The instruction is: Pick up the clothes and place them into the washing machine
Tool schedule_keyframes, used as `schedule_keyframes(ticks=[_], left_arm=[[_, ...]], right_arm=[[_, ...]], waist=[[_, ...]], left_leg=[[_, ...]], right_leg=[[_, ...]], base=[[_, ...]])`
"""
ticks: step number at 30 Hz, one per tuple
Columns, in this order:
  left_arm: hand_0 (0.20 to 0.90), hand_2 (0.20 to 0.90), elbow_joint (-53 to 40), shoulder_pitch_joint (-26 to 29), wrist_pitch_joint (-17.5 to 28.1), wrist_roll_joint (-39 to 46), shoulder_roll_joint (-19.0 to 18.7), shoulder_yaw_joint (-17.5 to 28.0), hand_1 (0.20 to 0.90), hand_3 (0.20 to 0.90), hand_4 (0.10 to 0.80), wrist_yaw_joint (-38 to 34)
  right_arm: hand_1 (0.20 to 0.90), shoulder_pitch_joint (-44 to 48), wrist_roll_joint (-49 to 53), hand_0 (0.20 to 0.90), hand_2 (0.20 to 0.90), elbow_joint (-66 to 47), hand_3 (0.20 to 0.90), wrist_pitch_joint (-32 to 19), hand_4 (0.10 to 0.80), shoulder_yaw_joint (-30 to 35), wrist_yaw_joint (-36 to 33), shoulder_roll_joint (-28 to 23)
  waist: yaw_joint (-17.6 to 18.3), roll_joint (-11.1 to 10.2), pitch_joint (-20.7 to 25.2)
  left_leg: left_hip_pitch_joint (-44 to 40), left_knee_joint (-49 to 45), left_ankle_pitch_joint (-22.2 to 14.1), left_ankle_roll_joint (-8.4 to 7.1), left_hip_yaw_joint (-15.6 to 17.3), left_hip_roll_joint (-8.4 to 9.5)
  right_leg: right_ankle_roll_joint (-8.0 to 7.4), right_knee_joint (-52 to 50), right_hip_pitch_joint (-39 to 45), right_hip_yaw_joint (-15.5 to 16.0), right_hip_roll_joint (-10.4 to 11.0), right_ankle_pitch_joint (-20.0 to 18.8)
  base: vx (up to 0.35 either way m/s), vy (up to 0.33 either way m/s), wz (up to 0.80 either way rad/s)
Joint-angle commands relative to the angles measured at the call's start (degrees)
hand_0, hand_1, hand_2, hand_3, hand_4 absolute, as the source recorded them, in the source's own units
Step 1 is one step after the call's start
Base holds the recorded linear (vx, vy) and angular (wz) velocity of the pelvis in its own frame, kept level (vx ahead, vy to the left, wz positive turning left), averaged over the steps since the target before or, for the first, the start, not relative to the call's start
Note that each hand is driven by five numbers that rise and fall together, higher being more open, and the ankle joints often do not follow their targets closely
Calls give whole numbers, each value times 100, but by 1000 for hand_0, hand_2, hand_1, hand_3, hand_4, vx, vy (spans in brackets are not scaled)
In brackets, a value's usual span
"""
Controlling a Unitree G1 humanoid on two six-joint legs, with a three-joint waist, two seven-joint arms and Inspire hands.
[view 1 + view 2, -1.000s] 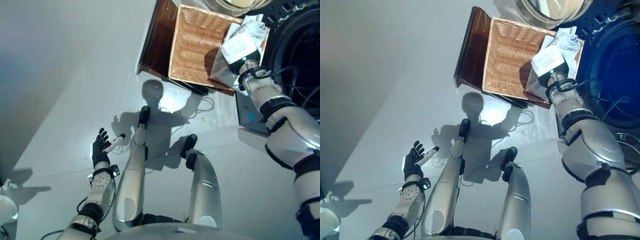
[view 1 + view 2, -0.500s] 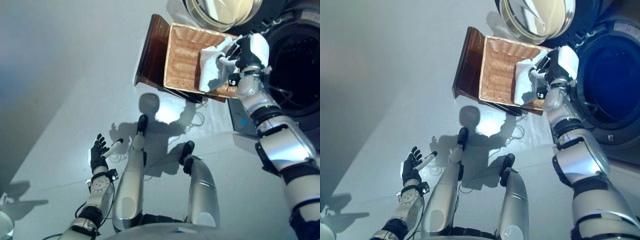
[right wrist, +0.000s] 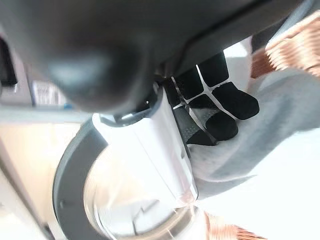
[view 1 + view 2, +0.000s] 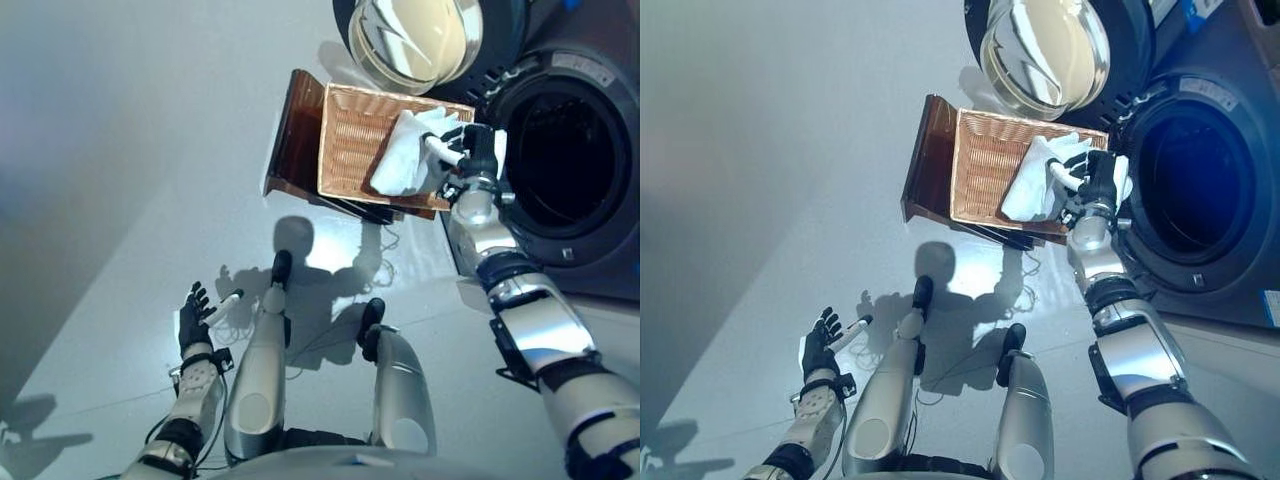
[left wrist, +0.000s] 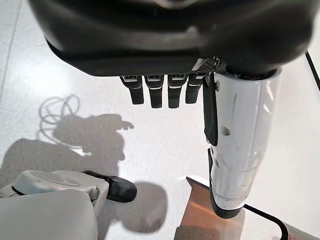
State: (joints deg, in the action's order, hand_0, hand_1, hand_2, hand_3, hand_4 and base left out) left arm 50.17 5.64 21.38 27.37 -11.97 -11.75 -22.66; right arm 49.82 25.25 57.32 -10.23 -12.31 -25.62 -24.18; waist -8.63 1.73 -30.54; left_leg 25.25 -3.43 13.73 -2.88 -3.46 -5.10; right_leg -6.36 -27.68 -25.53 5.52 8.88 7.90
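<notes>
The left hand (image 4: 196, 312) hangs low at the robot's left side over the pale grey floor (image 4: 120, 200), fingers straight and relaxed with the white-capped thumb standing out, holding nothing; it has stayed there idle through the last second. Further right stands the woven light-brown wicker basket (image 4: 352, 140) on its dark reddish-brown wooden stand (image 4: 296, 130), and it looks bare apart from what lies in its right-hand side. There the white crumpled cloth garment (image 4: 402, 158) is clenched in the right hand (image 4: 468, 150), whose dark fingers curl into the fabric against the thumb in the wrist view. A second ago that hand was pressed down into the basket's right corner on the cloth; half a second ago it had lifted with the cloth in its grip, and now the garment still lies on the basket floor, held by its upper part, with the hand just beside the opening of the washing machine. By my reading the pick-up is under way and the carry to the drum is still to come. The right arm is stretched forward and raised, wrist bent toward the dark round drum opening (image 4: 550, 165) of the black front-loading washing machine (image 4: 590, 260), whose round glass door (image 4: 412, 40) stands swung open above the basket.
</notes>
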Motion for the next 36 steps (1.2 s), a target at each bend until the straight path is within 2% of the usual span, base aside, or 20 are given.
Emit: schedule_keyframes(ticks=[1,10,18,26,36], left_arm=[[900,900,4,-187,161,-174,-73,62,900,900,800,-120],[900,900,234,-165,134,-229,85,-2,900,900,800,-94],[900,900,397,-128,114,-217,155,34,900,900,800,-92],[900,900,802,-128,14,-369,136,144,900,900,800,-64],[900,900,1619,-120,-304,-756,65,188,900,900,800,132]], right_arm=[[200,213,443,200,200,-858,200,-1008,300,472,-283,-259],[200,-282,1157,200,200,-1153,200,-1325,300,836,-81,275],[200,-537,1169,200,200,-1737,200,-1403,300,750,74,410],[200,-542,721,200,200,-2381,200,-1331,300,575,126,87],[200,-70,542,200,200,-2027,200,-1027,300,315,299,-341]], waist=[[-5,-16,75],[83,133,75],[125,81,145],[156,-192,541],[278,-597,1206]], left_leg=[[-97,-506,-552,-341,159,-47],[-333,-553,-628,-338,253,-61],[-492,-558,-672,-332,290,-97],[-825,-526,-775,-325,321,-170],[-1376,-280,-886,-294,455,-286]], right_leg=[[-10,681,406,-311,90,-322],[-11,679,599,-427,110,-295],[-16,708,768,-448,101,-280],[-43,877,1132,-399,79,-292],[-102,1295,1691,-390,23,-342]], base=[[0,14,-9],[3,2,-8],[6,-2,-1],[54,-15,-1],[71,-5,-4]])
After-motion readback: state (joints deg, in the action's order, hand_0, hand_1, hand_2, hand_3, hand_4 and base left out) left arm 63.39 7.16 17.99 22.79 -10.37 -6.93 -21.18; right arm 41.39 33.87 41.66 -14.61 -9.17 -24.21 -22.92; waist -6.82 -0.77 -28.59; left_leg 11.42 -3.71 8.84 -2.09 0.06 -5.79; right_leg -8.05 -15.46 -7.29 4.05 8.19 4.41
